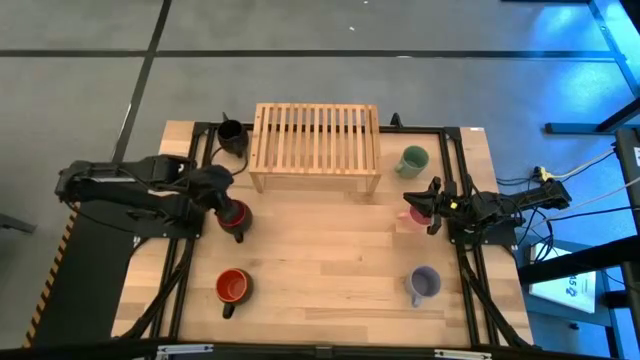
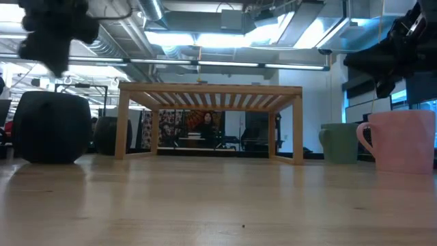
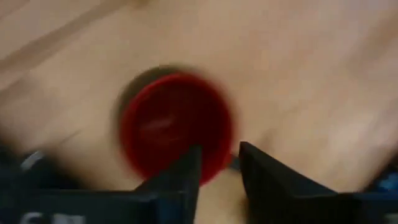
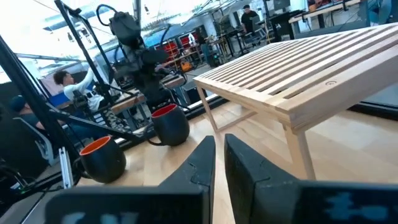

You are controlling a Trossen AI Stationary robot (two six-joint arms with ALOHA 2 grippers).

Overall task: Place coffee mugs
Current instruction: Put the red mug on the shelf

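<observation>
left gripper point(image 1: 232, 207) is hovering over glossy dark red mug point(image 1: 235, 216), jaws slightly parted, empty; right gripper point(image 1: 432, 204) nearly closed by pink mug point(image 1: 416, 215).

6 mugs, all upright on the table. The black mug point(image 1: 232, 133) sits at the back left corner, the dark red mug point(image 1: 235, 217) left of centre — red inside, dark outside — and the orange mug point(image 1: 232, 288) at front left. On the right: green mug point(image 1: 411, 161) at back, pink mug point(image 1: 417, 215) mid, lavender mug point(image 1: 424, 285) front.
</observation>
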